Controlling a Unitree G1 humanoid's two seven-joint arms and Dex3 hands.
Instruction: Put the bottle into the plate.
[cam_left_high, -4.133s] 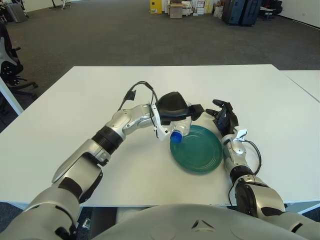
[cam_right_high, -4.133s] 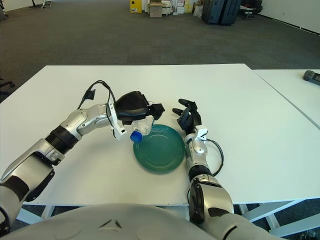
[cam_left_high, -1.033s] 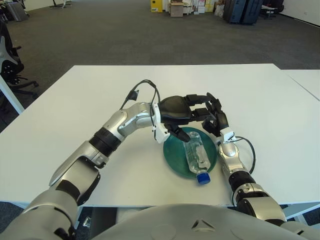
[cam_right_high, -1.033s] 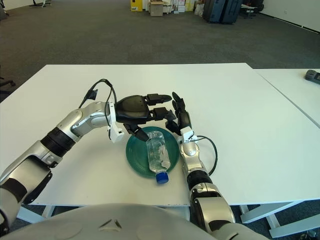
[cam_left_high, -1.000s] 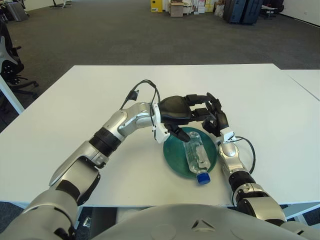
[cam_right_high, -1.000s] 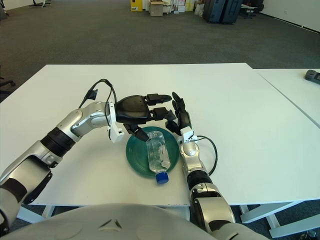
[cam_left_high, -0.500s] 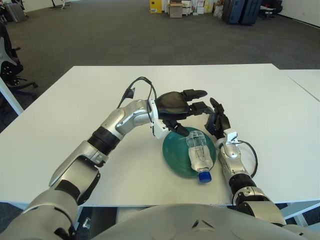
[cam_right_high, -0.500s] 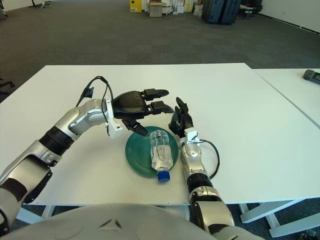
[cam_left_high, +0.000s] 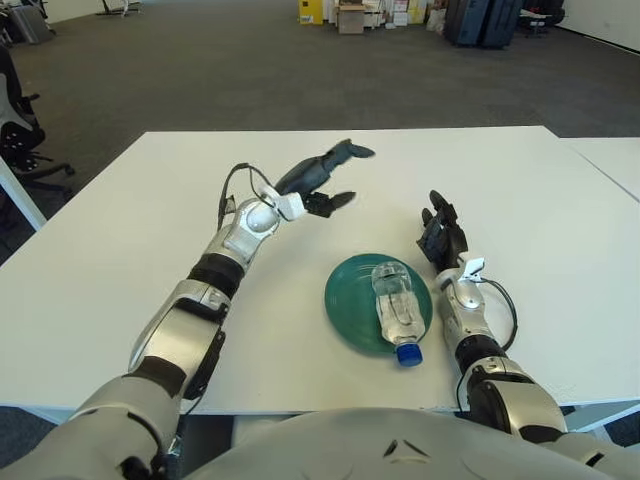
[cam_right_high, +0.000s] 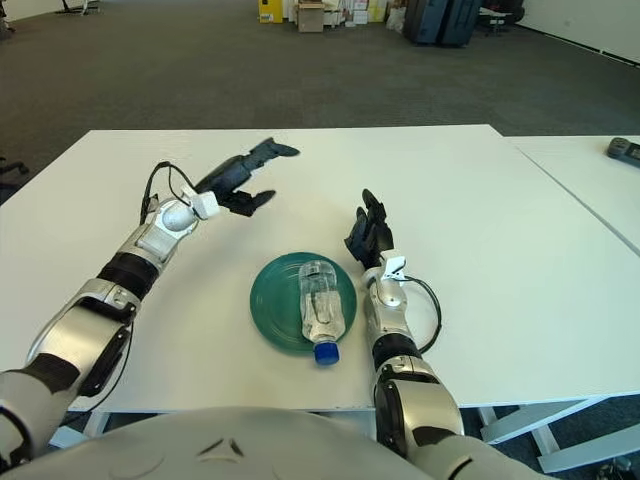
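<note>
1. One bottle (cam_left_high: 397, 314) lies on its side in the plate (cam_left_high: 350, 313), cap past the near rim.
2. Left hand (cam_left_high: 322, 178) is raised behind the plate, fingers spread, empty.
3. Right hand (cam_left_high: 440, 235) shows right of the plate, fingers relaxed, empty.

Open counter all round, 1 cluster in the middle

The white counter (cam_left_high: 140, 260) lies bare to the left, right and far side. The green plate (cam_left_high: 348, 305) with the bottle (cam_left_high: 396, 312) lying across it, cap over the near rim, fills the near middle. The right hand (cam_left_high: 440, 238) stands just right of the plate, narrowing that side. The left hand (cam_left_high: 322, 178) is raised, fingers spread, well beyond the plate.
</note>
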